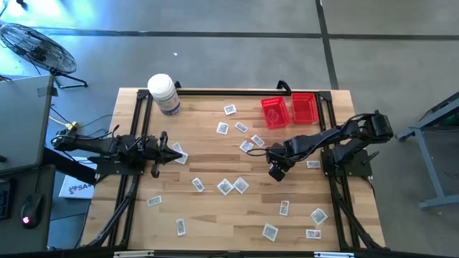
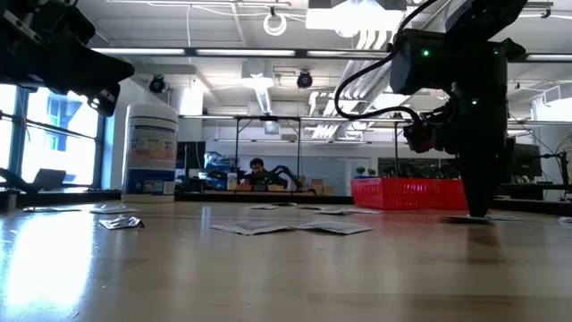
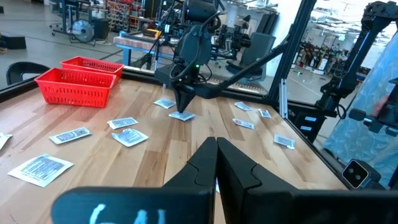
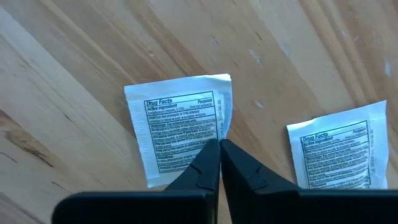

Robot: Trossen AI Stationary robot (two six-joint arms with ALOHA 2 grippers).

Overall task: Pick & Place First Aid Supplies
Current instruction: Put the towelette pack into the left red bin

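Several small white first aid packets lie flat on the wooden table, among them one group (image 1: 233, 185) near the middle. My right gripper (image 4: 219, 144) points straight down at the table's right middle (image 1: 276, 159), shut on one packet (image 4: 177, 127) that lies printed side up. A second packet (image 4: 339, 152) lies just beside it, untouched. My left gripper (image 3: 216, 146) waits shut and level at the table's left (image 1: 179, 152), holding nothing. My right gripper comes from above, pointing down, with its fingertips (image 4: 202, 163) closed together on the packet's edge part (image 4: 214, 132), near one corner. Whether one layer is pinched up I cannot tell. The packet lies flat on the table (image 2: 469, 217).
Two red mesh baskets (image 1: 274, 112) (image 1: 304, 107) stand at the far right, and a white bottle (image 1: 165, 93) with a purple label at the far left. More packets lie near the front right edge (image 1: 315, 215). A black frame borders the table (image 1: 237, 92).
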